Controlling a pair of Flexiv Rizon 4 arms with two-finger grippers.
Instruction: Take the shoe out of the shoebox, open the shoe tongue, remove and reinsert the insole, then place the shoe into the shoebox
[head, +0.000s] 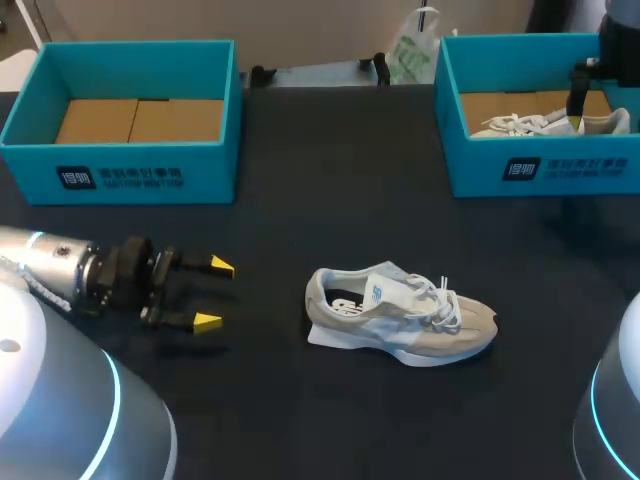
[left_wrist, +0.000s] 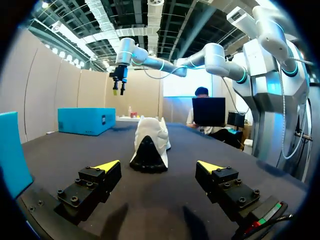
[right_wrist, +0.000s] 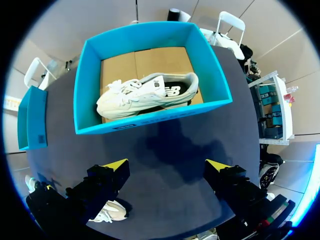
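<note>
Lying upright on its sole near the middle of the dark, matte table (head: 300, 180) is a grey-and-white sneaker (head: 400, 318). It has soft suede-like panels, a pale wedge sole, loose white laces and a raised white tongue. Its heel faces the left gripper (head: 214, 294), whose black blocky fingers with yellow wedge tips stand wide apart, holding nothing, low over the cloth. Bare table separates gripper and heel, and the sneaker sits well apart from both boxes.

The left shoebox (head: 120, 165) is a lidless, straight-walled teal carton with a brown cardboard floor. The right shoebox (head: 540, 170) matches it and holds a second sneaker (head: 520, 124), mostly white.

The right gripper (right_wrist: 170, 164) hangs above that box with its jaws spread and empty. Only its wrist view looks straight down and shows the second sneaker upright, stretched across the box floor with room left around it. Only the left wrist view shows the first sneaker's dark heel patch, squarely ahead of the gap between the left fingers.
</note>
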